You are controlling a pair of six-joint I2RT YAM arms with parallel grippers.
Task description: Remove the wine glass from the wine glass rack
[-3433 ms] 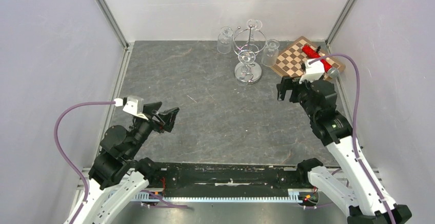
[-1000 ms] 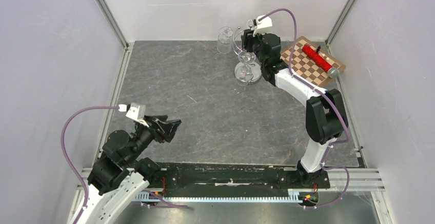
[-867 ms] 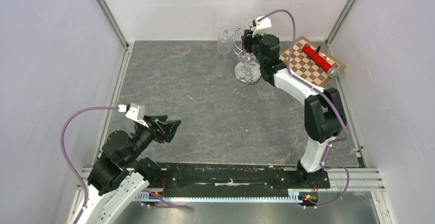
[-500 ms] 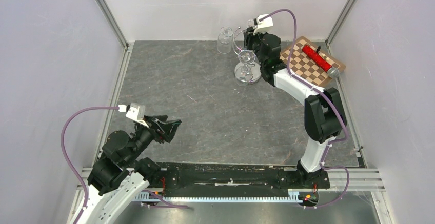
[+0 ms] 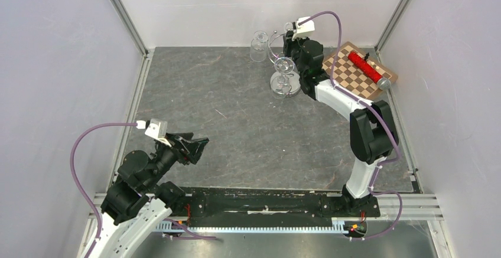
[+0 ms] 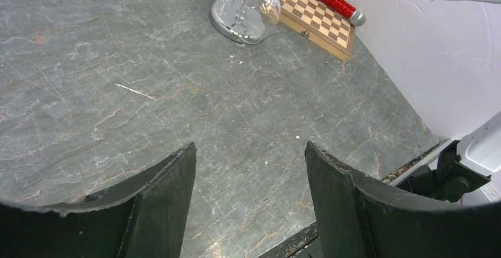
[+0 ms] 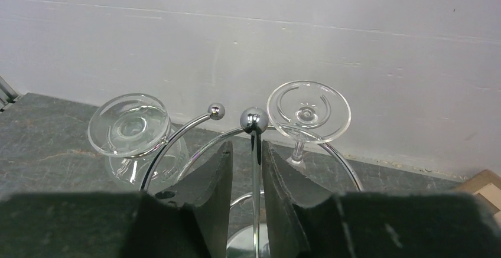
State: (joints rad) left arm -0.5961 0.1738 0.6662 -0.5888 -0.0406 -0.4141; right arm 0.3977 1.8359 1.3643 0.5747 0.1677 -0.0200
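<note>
- Top view: one wine glass rack (image 5: 285,85) stands at the far edge of the table (image 5: 236,122), right of the middle.
- Three glasses show on it: a left glass (image 5: 258,45), part of a back glass and a front glass (image 5: 284,66) hanging over the round base.
- The right arm reaches across the right side of the rack and hides it. The right gripper (image 5: 289,44) is at the top ring.
- One checkerboard (image 5: 345,79) lies just right of the rack, with one red stick (image 5: 363,65) on it.
- The left gripper (image 5: 195,143) is held high at the near left, well apart from the rack.
- Left wrist view: the two left fingers stand wide apart with only bare table between them. They hold nothing.
- Far off are the mirrored base, one glass bowl above it, and the checkerboard.
- Right wrist view: the two right fingers leave only a narrow gap.
- The thin central pole (image 7: 255,169) with its ball top shows in this gap. Whether a finger touches it, I cannot tell.
- Two round glass feet rest on the ring: a left foot (image 7: 129,129) and a right foot (image 7: 307,111).
- Two chrome balls are between them.
</note>
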